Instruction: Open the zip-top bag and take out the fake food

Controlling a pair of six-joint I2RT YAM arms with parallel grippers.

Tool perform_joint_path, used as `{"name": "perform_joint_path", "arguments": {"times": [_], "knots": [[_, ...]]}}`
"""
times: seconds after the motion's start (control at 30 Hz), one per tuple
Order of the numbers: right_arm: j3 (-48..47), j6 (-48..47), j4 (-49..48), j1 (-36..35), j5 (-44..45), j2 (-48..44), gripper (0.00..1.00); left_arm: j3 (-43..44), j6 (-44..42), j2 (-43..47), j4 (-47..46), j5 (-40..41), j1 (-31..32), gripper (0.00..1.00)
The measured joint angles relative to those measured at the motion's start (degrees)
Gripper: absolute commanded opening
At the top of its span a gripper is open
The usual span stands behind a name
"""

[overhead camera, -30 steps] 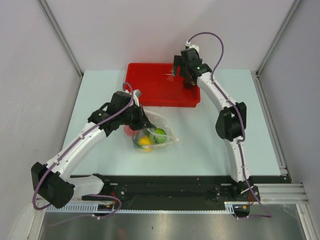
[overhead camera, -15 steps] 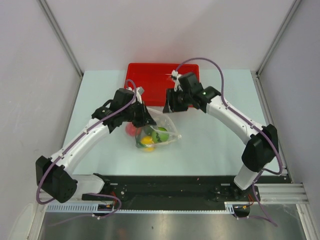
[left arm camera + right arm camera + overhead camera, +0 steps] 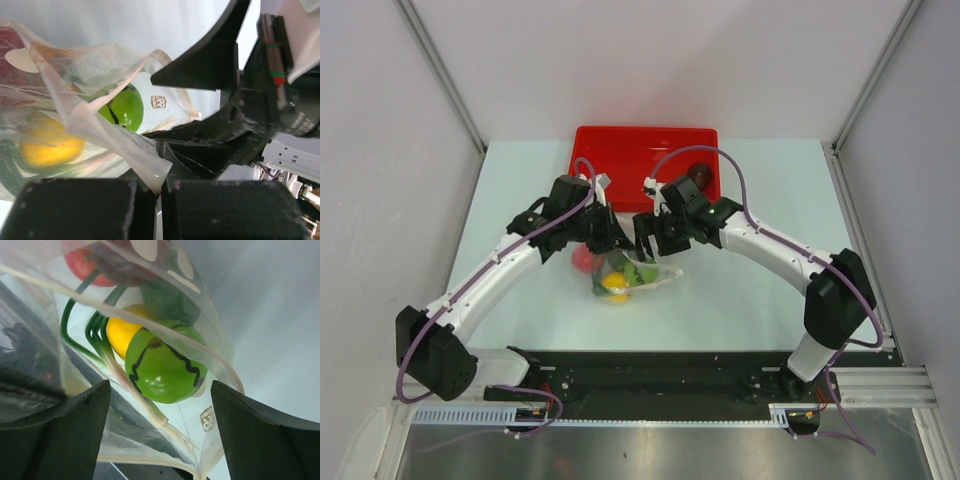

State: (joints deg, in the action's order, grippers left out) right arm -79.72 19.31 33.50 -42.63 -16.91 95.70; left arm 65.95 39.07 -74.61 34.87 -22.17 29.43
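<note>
1. A pale blue-green bench (image 3: 740, 310) fills the middle, evenly lit, with only soft shadows.
2. Plain grey-white walls (image 3: 650, 60) close it in on three sides, joined by slanting aluminium posts (image 3: 440, 75).
3. Along the near edge lie a black strip (image 3: 650, 372) and a brushed metal sheet (image 3: 650, 455).

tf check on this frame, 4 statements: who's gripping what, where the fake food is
1. The left fingers are shut on an edge of the zip-top bag. True.
2. The right fingers are clamped on the green ball. False: they are spread open, and the ball lies ahead of them inside the bag.
3. A dark maroon piece lies in the red tray. True.
4. The yellow ball lies bare on the table outside the bag. False: it is inside the bag, beside the green ball.
</note>
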Motion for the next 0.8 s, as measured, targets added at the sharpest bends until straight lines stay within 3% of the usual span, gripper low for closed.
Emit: {"name": "perform_joint_path", "arguments": {"times": [0.57,0.7,0.8], "knots": [[0.9,-1.3,-3.1,-0.4,-1.4,6.9,0.94,-2.6,2.1,-1.1,-2.2,-3.4,-0.5,0.0],[1.7,-1.4,-3.5,-0.9,-1.2,7.1,0.87,-3.8,2.6,-1.1,-2.4,-3.5,-0.5,0.0],[2.3,-1.8,-3.5,-1.6,-0.8,7.3,0.74,-4.9,3.1,-1.1,-2.9,-3.6,-0.5,0.0]]}}
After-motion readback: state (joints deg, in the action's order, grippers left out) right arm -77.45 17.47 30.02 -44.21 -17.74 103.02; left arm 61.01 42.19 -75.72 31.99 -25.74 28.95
